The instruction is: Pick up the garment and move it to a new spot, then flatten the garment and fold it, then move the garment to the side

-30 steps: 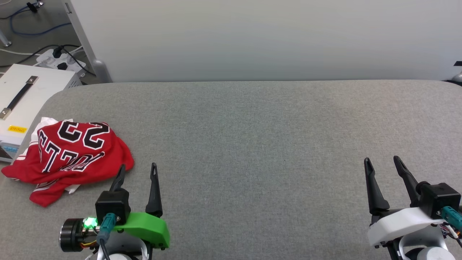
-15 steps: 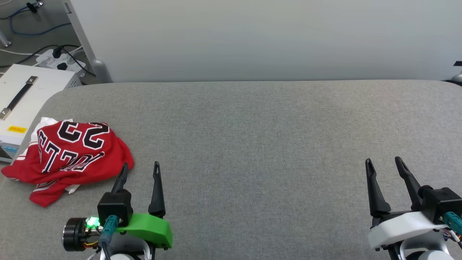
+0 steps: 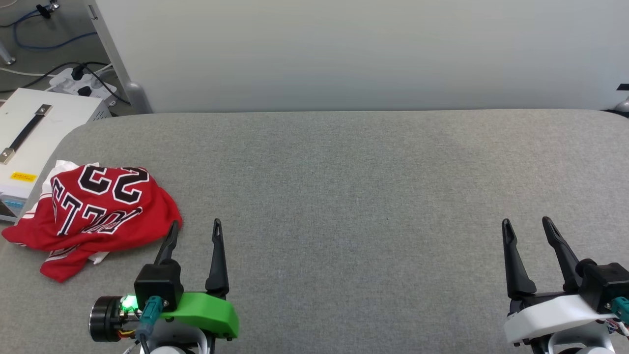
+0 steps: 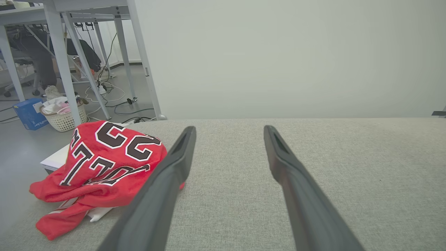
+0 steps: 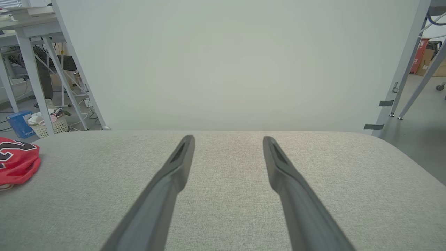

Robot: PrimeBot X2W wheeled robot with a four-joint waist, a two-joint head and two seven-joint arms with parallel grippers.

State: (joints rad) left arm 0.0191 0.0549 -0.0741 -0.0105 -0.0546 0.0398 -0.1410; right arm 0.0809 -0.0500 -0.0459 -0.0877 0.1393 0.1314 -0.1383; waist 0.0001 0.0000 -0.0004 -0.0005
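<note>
A: Where is the garment [image 3: 93,214] to be found?
B: It is seen crumpled in a heap at the lower left of the head view, on the left end of the grey fabric-covered table [image 3: 344,196]. It is a red jersey T-shirt. Its black, white-edged "23" and lettering are turned upward and read upside down, and some white sleeve and striped trim is shown at its edges.
A: How are the grippers held?
B: The left gripper [image 3: 195,223], on a green mount, is seen at the bottom left of that frame. Its two dark fingers [image 3: 216,246] are spread apart and nothing is held between them. One fingertip is seen just beside the garment's right edge, but it is held well above the table and no contact is made. The right gripper [image 3: 526,221], on a white mount, is seen at the bottom right, well apart from the garment, likewise spread and empty.
A: What else is shown?
B: A white case with a black handle [image 3: 34,132] is seen at the left edge beside the table, and a power strip [image 3: 81,81] at the upper left. A woven basket [image 4: 64,118] and a blue box [image 4: 29,113] are seen at the left of the left wrist view
</note>
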